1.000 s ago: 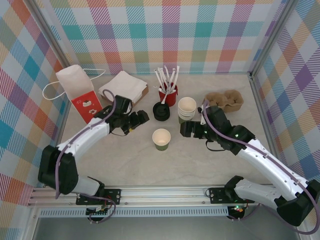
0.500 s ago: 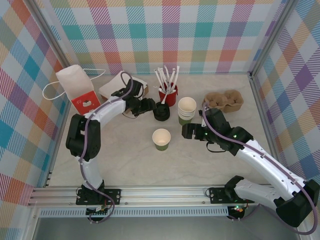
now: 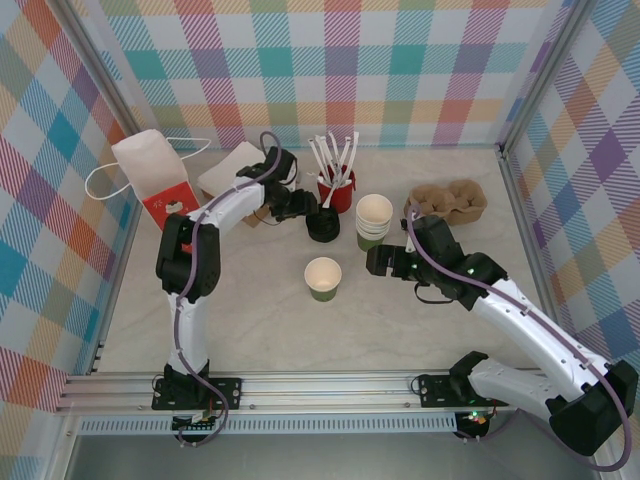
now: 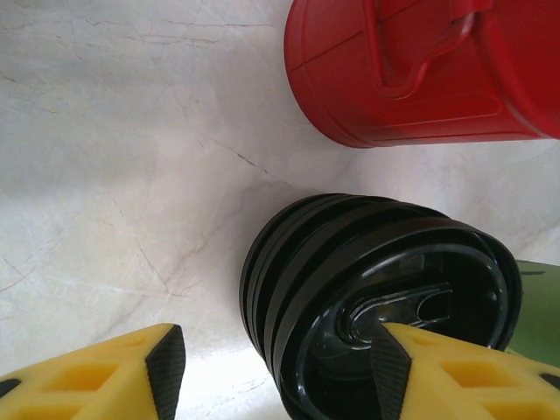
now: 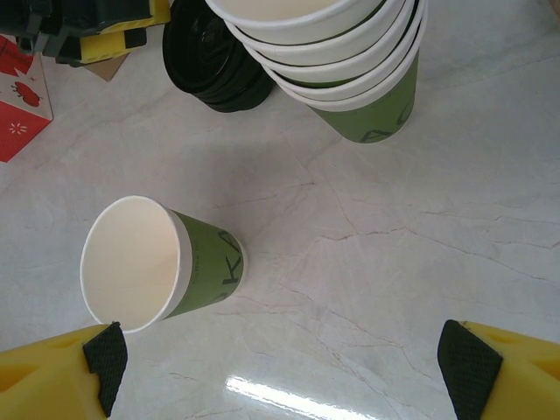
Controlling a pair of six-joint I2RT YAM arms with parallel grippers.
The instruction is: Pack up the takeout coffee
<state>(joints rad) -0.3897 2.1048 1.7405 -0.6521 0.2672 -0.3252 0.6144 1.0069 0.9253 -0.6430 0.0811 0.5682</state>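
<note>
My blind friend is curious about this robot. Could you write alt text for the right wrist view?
A single green paper cup with a cream-white rim stands open and empty on a pale marble-look table, ahead of the right arm's wide-open yellow jaws. Behind it are a stack of nested green paper cups and a stack of black plastic lids.

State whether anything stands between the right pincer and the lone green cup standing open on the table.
Nothing visible does. The right pincer stands open beside the lone green cup, with only bare table between them. The stack of cups and the black lids stand farther back, off that line.
</note>
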